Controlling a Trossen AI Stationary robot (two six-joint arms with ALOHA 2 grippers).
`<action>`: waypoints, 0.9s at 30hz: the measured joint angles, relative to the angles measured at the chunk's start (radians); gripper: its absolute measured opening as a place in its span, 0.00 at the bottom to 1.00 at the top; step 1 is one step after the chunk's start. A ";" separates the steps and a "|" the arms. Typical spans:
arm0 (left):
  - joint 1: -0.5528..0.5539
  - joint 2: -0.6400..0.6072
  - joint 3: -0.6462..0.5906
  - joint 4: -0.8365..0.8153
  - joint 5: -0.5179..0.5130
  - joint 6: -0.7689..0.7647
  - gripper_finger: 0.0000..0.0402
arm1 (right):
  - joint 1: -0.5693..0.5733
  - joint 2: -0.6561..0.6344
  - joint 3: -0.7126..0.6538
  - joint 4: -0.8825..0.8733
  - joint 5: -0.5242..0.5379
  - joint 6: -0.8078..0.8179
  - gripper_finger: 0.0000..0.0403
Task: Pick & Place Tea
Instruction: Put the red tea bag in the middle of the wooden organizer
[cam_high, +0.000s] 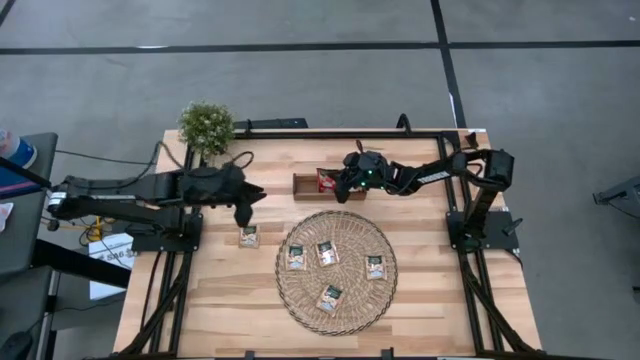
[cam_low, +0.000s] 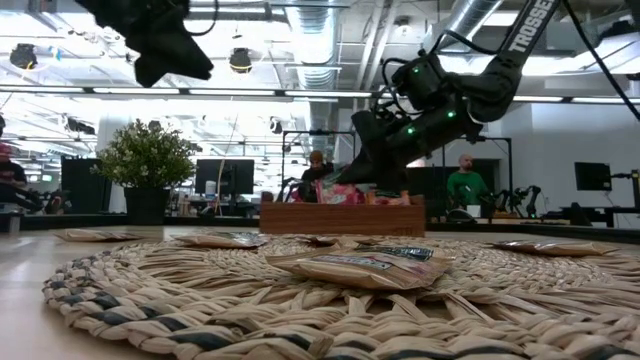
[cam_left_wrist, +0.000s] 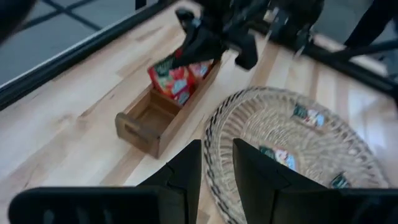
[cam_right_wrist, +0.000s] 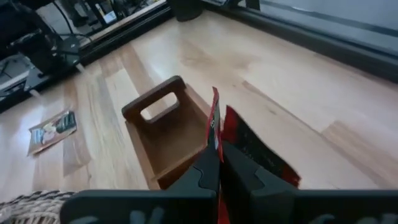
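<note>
Right gripper (cam_right_wrist: 219, 163), centre of the high view, pinches a red sachet (cam_right_wrist: 214, 124) over the tray (cam_high: 305, 187). Left gripper (cam_high: 243, 214), left of centre, hangs with fingers slightly apart, empty. Four sachets lie on the mat (cam_high: 300, 295), one (cam_high: 249, 236) on the table left of it.

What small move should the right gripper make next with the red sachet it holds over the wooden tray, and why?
Probably lower a little, then open. The right gripper is shut on a red sachet, held upright above the wooden tray, beside other red sachets already standing there. The left gripper waits above the table.
</note>
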 joint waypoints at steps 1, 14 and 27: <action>0.000 -0.027 -0.016 0.012 0.000 -0.001 0.21 | 0.000 0.001 0.001 -0.009 0.000 0.000 0.00; -0.001 -0.145 -0.052 0.033 0.000 0.032 0.21 | 0.014 -0.014 0.005 -0.037 0.078 -0.011 0.00; -0.001 -0.126 -0.052 0.026 0.002 0.065 0.21 | 0.020 -0.014 0.005 -0.060 0.080 -0.034 0.00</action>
